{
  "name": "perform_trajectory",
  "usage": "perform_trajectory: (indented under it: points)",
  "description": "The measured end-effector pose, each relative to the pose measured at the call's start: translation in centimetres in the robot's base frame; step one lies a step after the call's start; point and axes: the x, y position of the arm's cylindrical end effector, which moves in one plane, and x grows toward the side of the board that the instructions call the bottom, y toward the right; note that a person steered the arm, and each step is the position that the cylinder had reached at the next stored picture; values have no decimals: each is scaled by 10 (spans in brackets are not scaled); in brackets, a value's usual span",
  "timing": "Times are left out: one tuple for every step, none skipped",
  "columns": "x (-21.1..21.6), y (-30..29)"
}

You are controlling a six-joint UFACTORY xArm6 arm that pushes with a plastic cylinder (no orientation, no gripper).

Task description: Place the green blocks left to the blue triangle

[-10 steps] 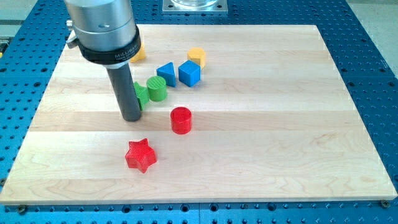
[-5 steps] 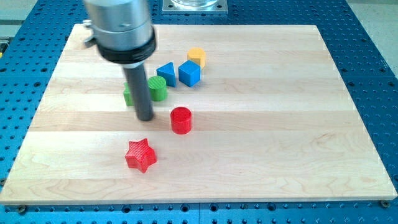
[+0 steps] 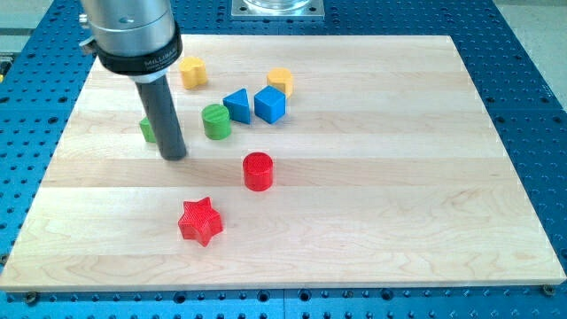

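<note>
The blue triangle [image 3: 236,105] lies in the upper middle of the board. A green cylinder [image 3: 215,121] sits against its lower left side. A second green block [image 3: 147,130] lies further left, mostly hidden behind my rod, so its shape is unclear. My tip [image 3: 174,157] rests on the board just right of and below that hidden green block, and left of the green cylinder.
A blue cube [image 3: 270,104] sits right of the triangle, with a yellow block [image 3: 280,81] above it. Another yellow block [image 3: 192,71] lies at the upper left. A red cylinder [image 3: 258,170] and a red star [image 3: 199,221] lie lower on the wooden board [image 3: 399,177].
My rod swung right, then back to the left. The partly hidden green block now lies further left, apart from the green cylinder. The yellow block at the upper left has come into view.
</note>
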Motion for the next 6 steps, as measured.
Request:
perform_trajectory:
  points:
    - [-3,-17]
    - [-3,-35]
    - [-33,-34]
    - [-35,-34]
    - [-30,-35]
    - [10,-15]
